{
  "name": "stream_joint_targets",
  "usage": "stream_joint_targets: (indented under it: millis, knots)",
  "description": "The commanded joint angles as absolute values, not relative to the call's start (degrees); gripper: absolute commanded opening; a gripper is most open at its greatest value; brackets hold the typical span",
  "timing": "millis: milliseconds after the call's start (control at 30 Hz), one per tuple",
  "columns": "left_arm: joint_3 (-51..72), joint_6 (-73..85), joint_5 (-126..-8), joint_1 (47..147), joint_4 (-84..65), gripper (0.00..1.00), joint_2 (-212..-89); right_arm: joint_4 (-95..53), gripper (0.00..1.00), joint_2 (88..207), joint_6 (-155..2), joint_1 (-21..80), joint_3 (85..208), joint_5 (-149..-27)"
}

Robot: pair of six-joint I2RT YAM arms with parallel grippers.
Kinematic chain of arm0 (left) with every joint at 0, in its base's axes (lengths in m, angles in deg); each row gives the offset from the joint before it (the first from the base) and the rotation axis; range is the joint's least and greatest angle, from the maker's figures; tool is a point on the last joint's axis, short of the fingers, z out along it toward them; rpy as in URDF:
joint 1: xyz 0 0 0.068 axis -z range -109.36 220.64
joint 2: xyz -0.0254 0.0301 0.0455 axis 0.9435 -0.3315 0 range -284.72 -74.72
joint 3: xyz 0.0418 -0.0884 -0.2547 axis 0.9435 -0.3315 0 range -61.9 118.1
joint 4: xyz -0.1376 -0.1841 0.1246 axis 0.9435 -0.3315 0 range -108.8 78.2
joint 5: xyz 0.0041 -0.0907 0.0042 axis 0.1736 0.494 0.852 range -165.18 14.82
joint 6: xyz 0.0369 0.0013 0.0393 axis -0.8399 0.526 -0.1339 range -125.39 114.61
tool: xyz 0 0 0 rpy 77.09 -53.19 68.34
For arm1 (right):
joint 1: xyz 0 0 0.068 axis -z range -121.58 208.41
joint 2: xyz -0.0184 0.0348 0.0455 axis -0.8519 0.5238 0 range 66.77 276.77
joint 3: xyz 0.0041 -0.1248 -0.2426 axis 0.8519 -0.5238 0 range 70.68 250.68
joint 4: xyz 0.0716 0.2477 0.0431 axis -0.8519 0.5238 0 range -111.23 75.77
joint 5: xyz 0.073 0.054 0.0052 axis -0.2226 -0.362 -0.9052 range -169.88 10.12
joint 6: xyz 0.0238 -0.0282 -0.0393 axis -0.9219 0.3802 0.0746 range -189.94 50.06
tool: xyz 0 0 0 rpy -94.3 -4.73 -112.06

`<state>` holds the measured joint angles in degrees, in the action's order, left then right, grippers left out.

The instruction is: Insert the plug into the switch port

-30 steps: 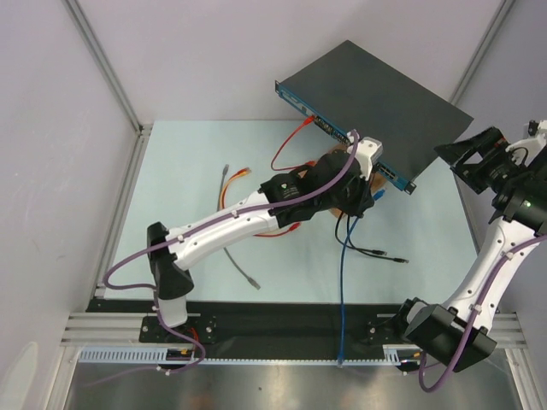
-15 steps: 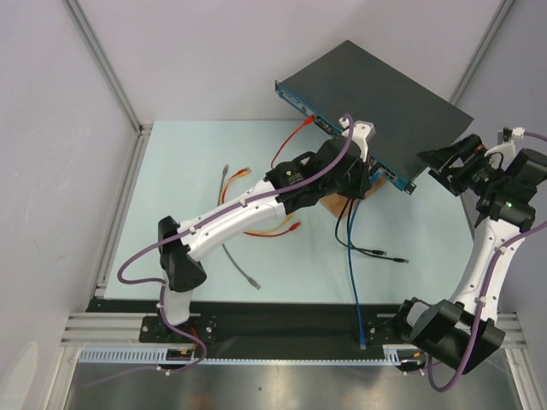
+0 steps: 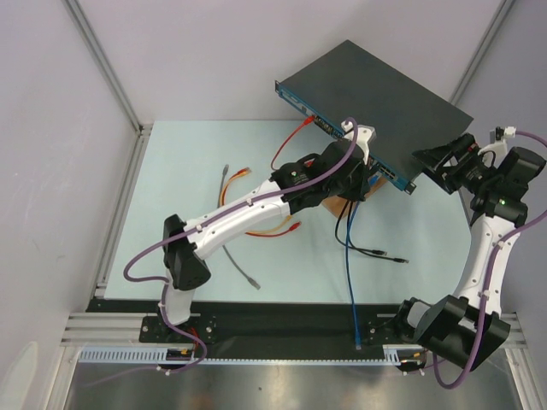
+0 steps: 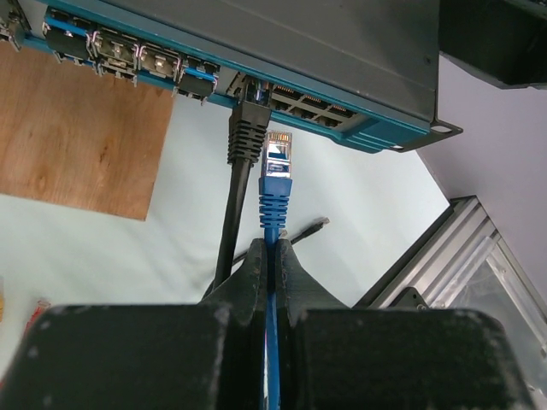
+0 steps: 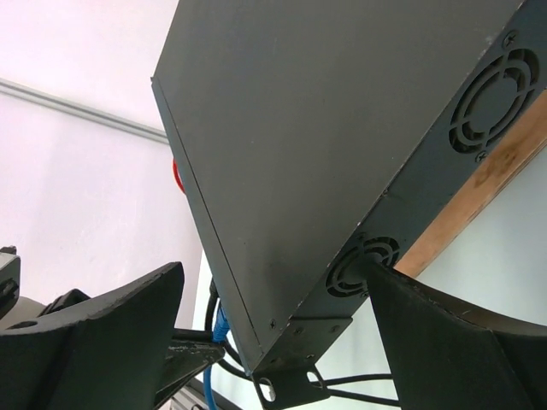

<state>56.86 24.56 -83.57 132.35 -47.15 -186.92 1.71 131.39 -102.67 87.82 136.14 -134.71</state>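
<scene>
Pointing lengthwise at the sockets of the flat black metal switch [image 4: 342, 43], the blue cable plug [image 4: 275, 166] was pinched in the closed left gripper [image 4: 272, 256], just short of the ports, beside a plugged-in black cable [image 4: 244, 137]. The right gripper [image 5: 273, 282] was spread wide astride the switch's corner; contact was unclear.

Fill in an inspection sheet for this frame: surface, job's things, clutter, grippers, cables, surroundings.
Surface: pale green table; wooden board under the switch.
Job's things: switch at the table's far right; blue plug just short of its ports.
Clutter: loose cables on the table.
Grippers: left gripper, jaws shut on blue cable; right gripper, jaws open astride the switch's corner.
Cables: black cable plugged in; red cable and grey cable on the table.
Surroundings: white walls, aluminium frame.
</scene>
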Motion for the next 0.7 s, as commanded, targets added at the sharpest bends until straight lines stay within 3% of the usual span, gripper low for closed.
stream_joint_targets:
  millis: [0,233,667]
  knots:
    - [58.59,24.32,-84.59,132.34,-46.78,0.0,-187.31,1.61,0.95,132.07,-100.89,87.15,135.81,-134.73]
    - [61.22,23.26,-84.94,131.9,-46.08,0.0,-189.33,7.68,0.96,133.56,-94.73,92.78,136.78,-138.95]
    - [63.16,21.77,-85.56,131.9,-45.29,0.0,-190.21,0.31,0.93,134.88,-99.47,86.01,133.97,-135.26]
